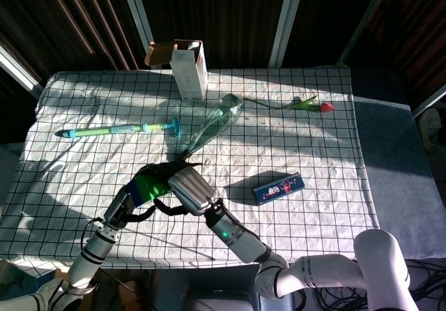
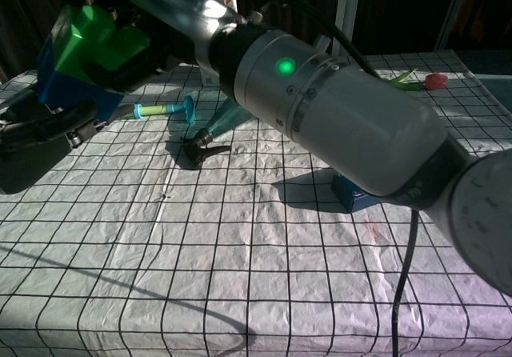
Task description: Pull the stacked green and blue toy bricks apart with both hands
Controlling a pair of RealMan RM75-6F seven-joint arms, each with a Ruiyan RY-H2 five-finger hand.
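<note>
Item: green brick [image 2: 100, 37] stacked on blue brick [image 2: 70, 81], still joined, held clear of the checked tablecloth [image 2: 264, 261] at its near left.

Handling, judged: rigid moulded plastic, light, smooth and somewhat slippery; the studs hold by friction, so it should part under a firm straight pull.

Hold: right hand [image 1: 187, 189] wraps its fingers around the green upper piece. Left hand [image 1: 127, 205] is curled against the blue lower piece from below; whether its grip is complete cannot be told.

Advice: grasp flat side faces, one colour per hand.
</note>
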